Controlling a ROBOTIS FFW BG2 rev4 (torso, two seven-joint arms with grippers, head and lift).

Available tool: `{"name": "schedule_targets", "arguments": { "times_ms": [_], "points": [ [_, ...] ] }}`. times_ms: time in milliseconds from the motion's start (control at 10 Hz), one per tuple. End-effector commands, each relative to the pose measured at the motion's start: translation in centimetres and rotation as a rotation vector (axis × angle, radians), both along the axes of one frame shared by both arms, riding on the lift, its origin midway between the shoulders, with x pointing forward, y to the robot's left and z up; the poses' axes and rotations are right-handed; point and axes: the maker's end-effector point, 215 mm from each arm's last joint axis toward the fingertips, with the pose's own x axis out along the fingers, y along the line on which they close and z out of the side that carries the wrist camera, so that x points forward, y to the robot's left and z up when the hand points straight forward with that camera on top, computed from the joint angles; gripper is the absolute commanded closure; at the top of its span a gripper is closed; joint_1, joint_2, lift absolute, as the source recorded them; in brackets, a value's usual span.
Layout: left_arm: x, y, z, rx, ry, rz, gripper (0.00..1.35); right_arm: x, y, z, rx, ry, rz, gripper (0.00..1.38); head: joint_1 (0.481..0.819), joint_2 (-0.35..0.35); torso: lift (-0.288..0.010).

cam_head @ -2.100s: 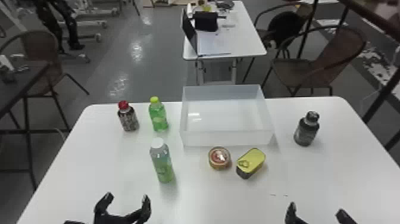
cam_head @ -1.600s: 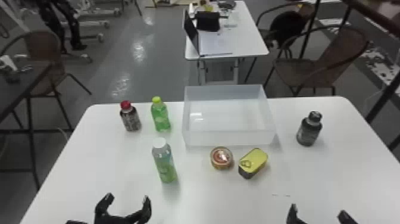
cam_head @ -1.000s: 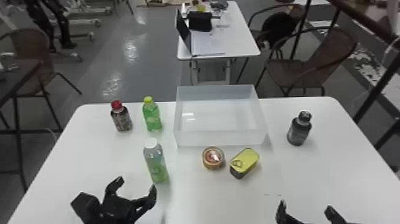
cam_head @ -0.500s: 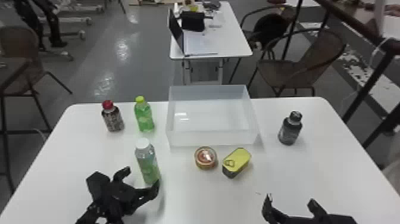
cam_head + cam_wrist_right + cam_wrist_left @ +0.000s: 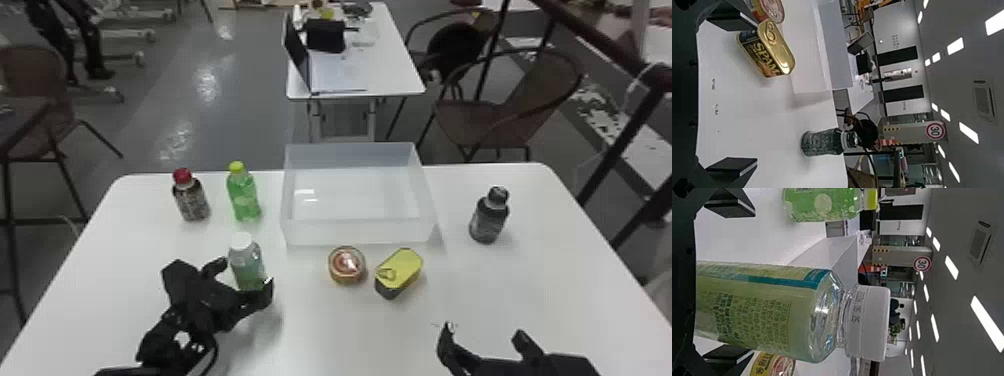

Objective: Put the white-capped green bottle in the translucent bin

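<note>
1. Well, your left gripper point(image 5: 245, 277) is spread wide around the white-capped green bottle point(image 5: 247, 267), one finger on either side, and has not closed on it.
2. In its wrist view, you can see the bottle standing between the fingers of your left gripper point(image 5: 753, 283), with some room on one side; at the other finger, the bottle hides part of the view, so I can't tell whether they touch.
3. That bottle stands upright on the white table point(image 5: 340, 340), outside the translucent bin point(image 5: 357, 232), which sits farther from you and to the right.
4. Your right gripper point(image 5: 484, 334) is over the near right part of the table, fingers well apart, with nothing between them.
5. Beyond your target and to its left, you have the red-capped dark bottle point(image 5: 192, 202); the yellow-capped green bottle point(image 5: 244, 200) stands between that one and the bin.
6. On your side of the bin, the round tin point(image 5: 346, 267) lies near the yellow-topped tin point(image 5: 402, 267), the latter set at an angle.
7. Off to the right of the bin, you'll find the black-capped dark bottle point(image 5: 489, 220), upright and apart from the rest.
</note>
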Motion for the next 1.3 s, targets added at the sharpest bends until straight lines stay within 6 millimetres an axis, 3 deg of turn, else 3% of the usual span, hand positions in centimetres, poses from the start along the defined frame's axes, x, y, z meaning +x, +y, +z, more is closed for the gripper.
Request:
{"name": "schedule_targets", "arguments": {
  "times_ms": [0,100,200,300,600,800,900,1200],
  "points": [
    [0.9,-0.2,0.4,0.003,-0.013,0.001,0.09,0.2,0.2,-0.1,0.004,-0.001,-0.001,0.08,0.695,0.025,-0.055],
    [1.2,-0.1,0.4,0.005,-0.013,0.004,0.14,0.2,0.3,0.0,0.003,-0.003,0.001,0.09,0.695,0.026,-0.055],
    [1.3,0.1,0.6,0.000,-0.024,0.010,0.44,0.2,0.3,0.0,0.005,-0.001,-0.001,0.08,0.695,0.026,-0.055],
    [1.2,0.4,0.5,-0.005,-0.025,0.027,0.85,0.1,0.3,-0.2,0.006,0.003,-0.001,0.09,0.695,0.027,-0.055],
    [1.2,-0.1,1.2,-0.011,-0.048,0.028,0.83,-0.1,0.2,-0.2,0.010,0.005,-0.003,0.09,0.695,0.034,-0.055],
    [1.5,-0.7,4.2,0.017,-0.088,0.030,0.83,-0.2,0.0,-0.3,0.008,0.007,-0.003,0.09,0.695,0.025,-0.055],
    [2.1,-1.7,7.2,0.039,-0.124,0.011,0.83,-0.3,0.0,-0.4,0.009,0.009,-0.003,0.09,0.695,0.021,-0.055],
    [4.9,-9.1,13.6,0.109,-0.166,-0.172,0.83,-0.1,0.1,-0.3,0.011,0.008,-0.003,0.09,0.695,-0.023,-0.055]
  ]
}}
